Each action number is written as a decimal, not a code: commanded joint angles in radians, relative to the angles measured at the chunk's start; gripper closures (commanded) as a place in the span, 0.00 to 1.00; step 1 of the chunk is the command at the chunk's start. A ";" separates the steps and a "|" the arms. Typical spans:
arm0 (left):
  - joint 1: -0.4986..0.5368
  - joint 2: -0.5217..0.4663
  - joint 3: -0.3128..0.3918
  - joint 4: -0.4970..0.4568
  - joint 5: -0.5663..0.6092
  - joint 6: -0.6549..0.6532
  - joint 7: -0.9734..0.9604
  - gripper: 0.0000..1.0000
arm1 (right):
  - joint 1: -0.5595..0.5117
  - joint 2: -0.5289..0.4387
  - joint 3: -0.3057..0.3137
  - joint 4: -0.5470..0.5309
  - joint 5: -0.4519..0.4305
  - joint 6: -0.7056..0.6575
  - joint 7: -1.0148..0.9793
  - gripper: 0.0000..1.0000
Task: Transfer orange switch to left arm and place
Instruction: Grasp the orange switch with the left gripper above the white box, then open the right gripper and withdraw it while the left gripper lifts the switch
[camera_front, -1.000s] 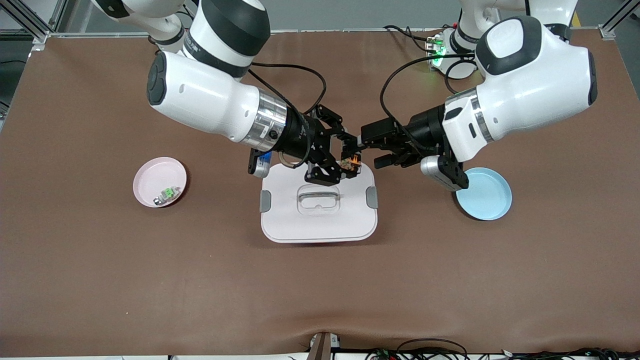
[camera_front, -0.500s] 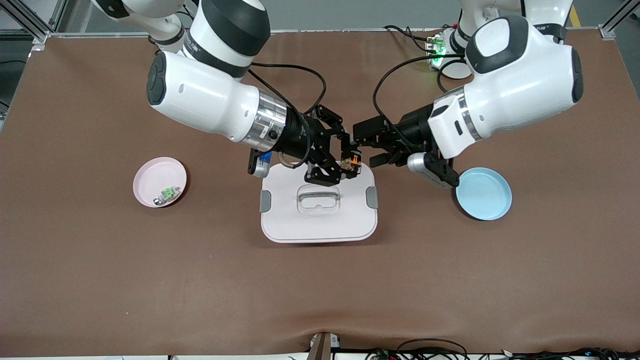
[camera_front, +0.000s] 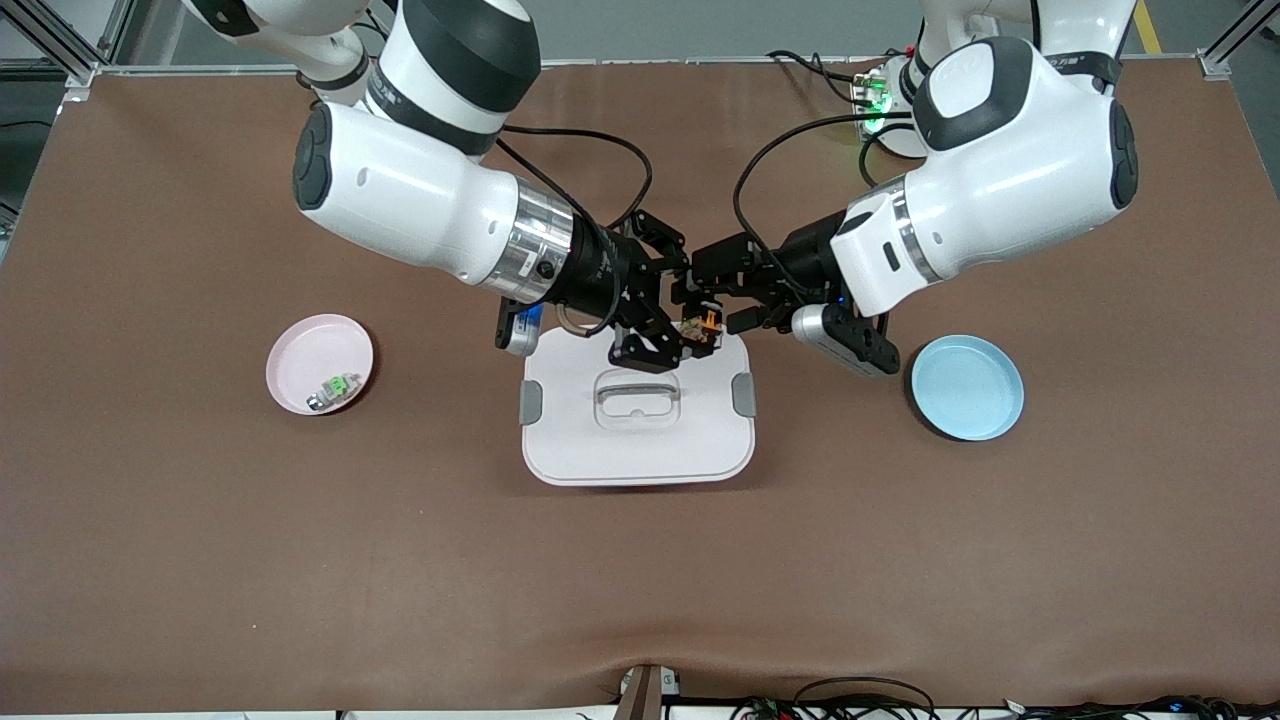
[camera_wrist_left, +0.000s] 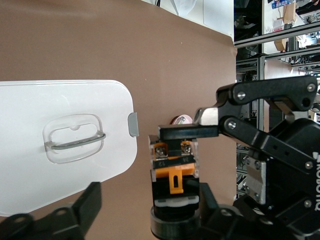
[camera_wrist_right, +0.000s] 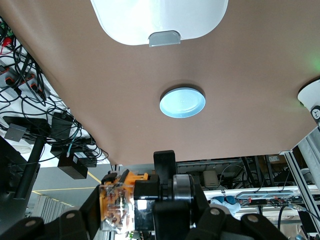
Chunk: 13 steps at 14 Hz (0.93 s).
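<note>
— So, what is happening over the box (camera_front: 640, 430) right now?

— Starting from the lid: it is sitting shut and untouched. Above the box's edge farthest from the front camera, the orange switch (camera_front: 705, 322) is hanging in the air, clear of the lid. The right gripper (camera_front: 690, 337) is pinching it firmly.

— And the other arm?

— That is what is changing. A second ago the left gripper (camera_front: 722, 305) was hovering close to the switch. Now it is arriving at the switch, and its fingers are standing apart on either side of it while beginning to draw inward. As far as I can see, they are not yet pressing on it.

— Meaning the handover is starting?

— I am judging so. The right gripper is carrying all the load until the left one bites. The blue dish (camera_front: 968, 387), beside the box toward the left arm's end, is waiting empty.
</note>
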 joint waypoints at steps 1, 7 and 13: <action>-0.002 0.004 0.002 0.011 0.014 0.006 0.017 0.63 | 0.002 0.025 -0.002 0.045 0.014 0.007 0.015 1.00; 0.001 0.003 0.002 0.013 0.012 0.006 0.020 0.95 | 0.003 0.031 -0.002 0.045 0.014 0.027 0.015 1.00; 0.004 0.001 0.002 0.011 0.009 0.006 0.021 1.00 | 0.005 0.031 -0.008 0.045 0.012 0.038 0.010 0.00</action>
